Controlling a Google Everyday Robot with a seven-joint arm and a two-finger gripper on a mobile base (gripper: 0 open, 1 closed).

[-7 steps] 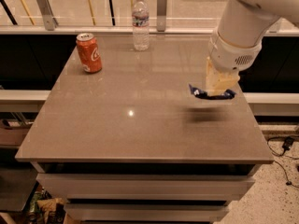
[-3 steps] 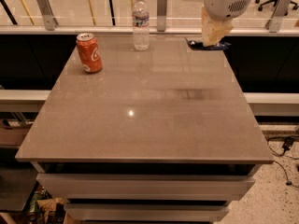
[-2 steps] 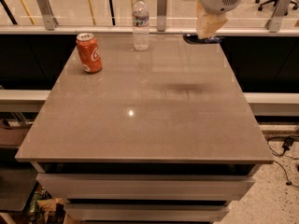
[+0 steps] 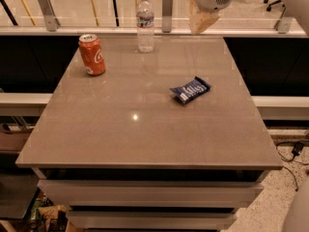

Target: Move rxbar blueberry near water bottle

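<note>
The rxbar blueberry (image 4: pixel 189 90), a flat dark blue wrapper with white lettering, lies on the grey table (image 4: pixel 145 129) right of centre, tilted diagonally. The water bottle (image 4: pixel 145 23), clear with a white cap and a label band, stands upright at the table's back edge, left of the bar and well apart from it. My gripper (image 4: pixel 203 21) hangs high above the table's back right edge, beyond the bar and to the right of the bottle. It holds nothing that I can see.
An orange soda can (image 4: pixel 92 54) stands upright at the back left of the table. A glass railing with metal posts (image 4: pixel 167 8) runs behind the table. The table's front and right edges drop off to the floor.
Earlier the gripper carried the bar up and toward the back of the table. Now the bar lies on the table right of centre, and the gripper is raised at the back without it.
</note>
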